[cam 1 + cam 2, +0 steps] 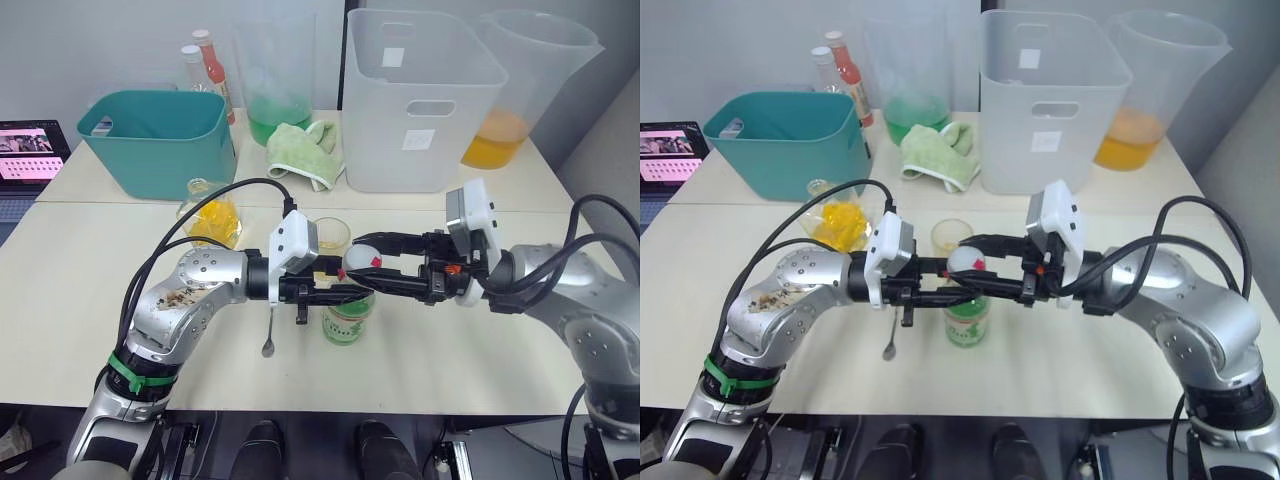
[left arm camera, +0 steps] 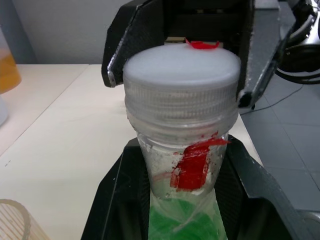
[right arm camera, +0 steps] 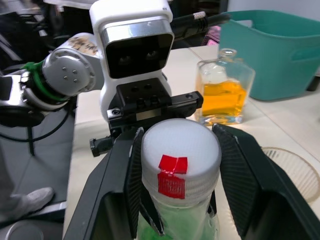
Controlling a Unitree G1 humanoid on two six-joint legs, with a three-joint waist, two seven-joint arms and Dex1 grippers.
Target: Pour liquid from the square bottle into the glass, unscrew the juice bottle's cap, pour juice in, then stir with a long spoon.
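The juice bottle (image 1: pixel 348 320) stands upright near the table's front edge. My left gripper (image 1: pixel 330 292) is shut on its neck just under the white cap (image 2: pixel 180 75). My right gripper (image 1: pixel 362 262) reaches in from the opposite side and is shut on the cap (image 3: pixel 180 150), with a finger on each side of it. The glass (image 1: pixel 331 235) stands just behind the bottle. The square bottle (image 1: pixel 210 215) with yellow liquid sits further left, without a stopper on it. The long spoon (image 1: pixel 270 335) lies on the table under my left gripper.
A teal bin (image 1: pixel 155 135) stands at the back left and a white bin (image 1: pixel 420 110) at the back centre. Two large pitchers hold green liquid (image 1: pixel 275 95) and orange liquid (image 1: pixel 520 95). A green cloth (image 1: pixel 300 150) and white-capped sauce bottles (image 1: pixel 210 65) are behind.
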